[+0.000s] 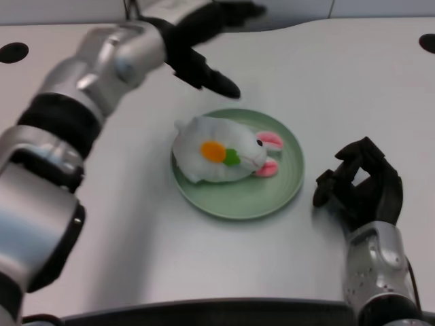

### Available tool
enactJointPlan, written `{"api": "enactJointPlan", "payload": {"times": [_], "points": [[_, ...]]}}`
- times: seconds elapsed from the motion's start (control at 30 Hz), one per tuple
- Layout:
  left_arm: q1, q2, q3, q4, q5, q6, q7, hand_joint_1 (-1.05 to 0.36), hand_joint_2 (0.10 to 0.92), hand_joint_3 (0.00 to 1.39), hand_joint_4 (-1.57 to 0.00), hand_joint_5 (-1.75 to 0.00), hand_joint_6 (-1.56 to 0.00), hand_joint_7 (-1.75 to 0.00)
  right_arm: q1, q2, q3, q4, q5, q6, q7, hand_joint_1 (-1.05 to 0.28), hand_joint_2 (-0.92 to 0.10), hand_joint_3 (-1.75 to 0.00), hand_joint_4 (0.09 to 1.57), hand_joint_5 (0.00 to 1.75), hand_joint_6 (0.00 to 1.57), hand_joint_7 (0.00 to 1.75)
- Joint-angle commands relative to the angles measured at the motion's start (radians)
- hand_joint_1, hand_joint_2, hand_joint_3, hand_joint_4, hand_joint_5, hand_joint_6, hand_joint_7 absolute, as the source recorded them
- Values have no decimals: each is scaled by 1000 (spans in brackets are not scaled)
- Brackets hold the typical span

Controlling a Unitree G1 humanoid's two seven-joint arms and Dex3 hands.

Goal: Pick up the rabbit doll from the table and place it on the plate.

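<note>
Head view. The left robot hand point(204, 51) is motion-blurred and partly cut off by the top edge of the frame; its fingers are spread wide and hold nothing, raised above the counter point(353, 81) behind the plate point(234, 200), apart from the doll. The left forearm point(75, 115), silver with black bands, runs off the lower left corner. The counter is white and matte; dark round holes sit at its far left point(12, 51) and far right point(427, 43) edges, the latter cropped. A pale wall strip shows along the top, its details unclear. The rabbit doll point(217, 153) lies on its side on the green plate, toward the plate's left half, its body overhanging the left rim slightly. It is white plush, with an orange carrot patch with a green leaf, and pink-lined ears pointing right. Its face is hard to make out.
</note>
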Motion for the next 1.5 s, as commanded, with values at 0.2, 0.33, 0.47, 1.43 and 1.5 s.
{"api": "enactJointPlan", "payload": {"times": [0.2, 0.33, 0.47, 1.43, 1.5], "points": [[180, 97, 121, -105, -125, -28, -11, -897, 921, 134, 1, -600, -157, -299, -27, -7, -12, 40, 11, -8, 23, -1048, -261, -1549, 1534, 1473, 1101, 1746], [268, 114, 184, -149, -193, -72, -7, -892, 921, 157, 1, -663, -156, -322, -34, -9, -16, 49, 15, -4, 23, -1048, -245, -1545, 1557, 1459, 1122, 1746], [362, 115, 250, -199, -275, -104, -18, -785, 921, 102, 1, -878, -175, -380, -23, -6, -11, 49, 8, -24, 31, -1048, -259, -1555, 1549, 1444, 1100, 1734], [1061, -152, 531, -897, -668, 432, 104, -387, 921, 495, -379, -1735, -246, -1203, -7, 4, 0, 8, 6, -14, 18, -1048, -300, -1498, 1571, 1429, 1104, 1745], [1082, -170, 538, -926, -690, 483, 108, -376, 921, 514, -412, -1743, -268, -1229, -3, 4, 2, 2, 4, -18, 19, -1048, -302, -1505, 1572, 1426, 1108, 1745]]}}
